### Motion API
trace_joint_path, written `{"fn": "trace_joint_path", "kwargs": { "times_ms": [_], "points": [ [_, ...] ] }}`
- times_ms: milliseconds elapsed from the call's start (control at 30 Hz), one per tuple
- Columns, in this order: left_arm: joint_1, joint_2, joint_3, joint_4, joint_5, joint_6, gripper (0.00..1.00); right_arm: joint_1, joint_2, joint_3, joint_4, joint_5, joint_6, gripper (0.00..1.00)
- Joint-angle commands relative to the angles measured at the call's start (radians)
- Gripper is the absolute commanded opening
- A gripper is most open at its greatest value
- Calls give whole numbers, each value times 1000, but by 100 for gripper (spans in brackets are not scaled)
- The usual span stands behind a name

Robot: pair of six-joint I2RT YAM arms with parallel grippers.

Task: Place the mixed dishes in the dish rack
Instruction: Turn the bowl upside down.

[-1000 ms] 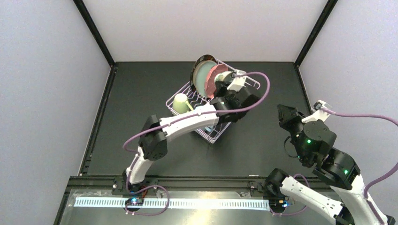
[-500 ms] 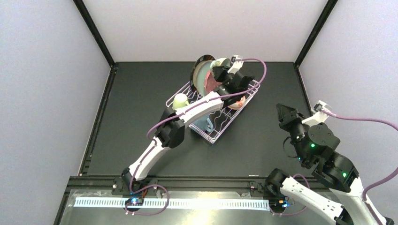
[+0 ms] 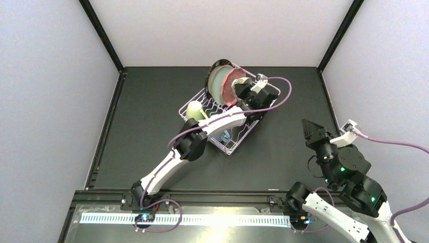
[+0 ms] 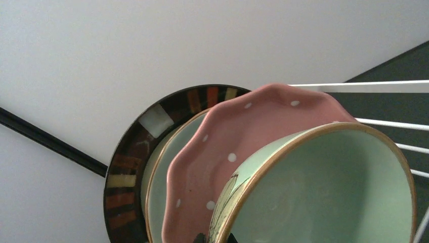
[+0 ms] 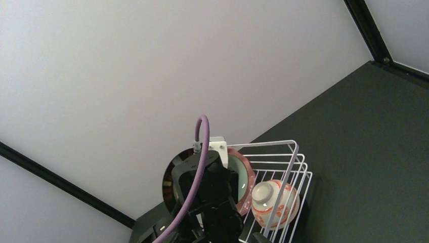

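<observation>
The white wire dish rack (image 3: 231,148) stands mid-table. Three plates stand on edge at its back: the dark striped-rim plate (image 4: 126,172), the teal plate (image 4: 161,177) and the pink dotted plate (image 4: 227,147). My left gripper (image 4: 218,238) is shut on the rim of the mint bowl (image 4: 329,192), which is tilted on edge right in front of the pink plate. The cream mug (image 3: 194,109) and the blue mug (image 3: 224,135) sit in the rack. The red-orange bowl (image 5: 275,202) lies upside down against the rack's end wall. My right gripper (image 3: 309,128) hangs open and empty, to the right of the rack.
Black frame posts (image 3: 103,35) and pale walls close in the dark table (image 3: 146,126) at the back and sides. The left arm (image 3: 217,121) stretches across the rack. Its purple cable (image 5: 195,172) loops above the wrist.
The left gripper has swung the mint bowl around over the rack's back end, close against the pink plate. The right arm has drawn back and turned a little.
</observation>
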Motion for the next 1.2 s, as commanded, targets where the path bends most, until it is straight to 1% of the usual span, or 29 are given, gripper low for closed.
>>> {"fn": "trace_joint_path", "kwargs": {
  "times_ms": [0,633,667,700,767,800,867,1033,1167],
  "points": [
    [-14,21,32,2,-22,-22,1,-3,-41,-30,8,7,36,81],
    [-48,109,11,-14,-20,38,1,-3,-219,-139,1,18,62,81],
    [-52,111,9,-12,-18,46,2,-2,-223,-141,-3,17,62,82],
    [-57,113,8,-12,-15,47,6,-2,-227,-140,-8,17,64,82],
    [-68,117,7,-15,-7,45,17,-3,-233,-138,-19,16,70,82],
    [-76,122,9,-16,-9,45,19,-3,-238,-137,-23,17,73,82],
    [-92,130,19,-32,-8,29,22,-3,-248,-134,-36,18,75,82],
    [-131,152,43,-66,8,-14,32,-2,-268,-122,-63,20,81,82],
    [-151,146,54,-103,18,-62,35,-2,-269,-105,-86,10,88,82]
  ]
}}
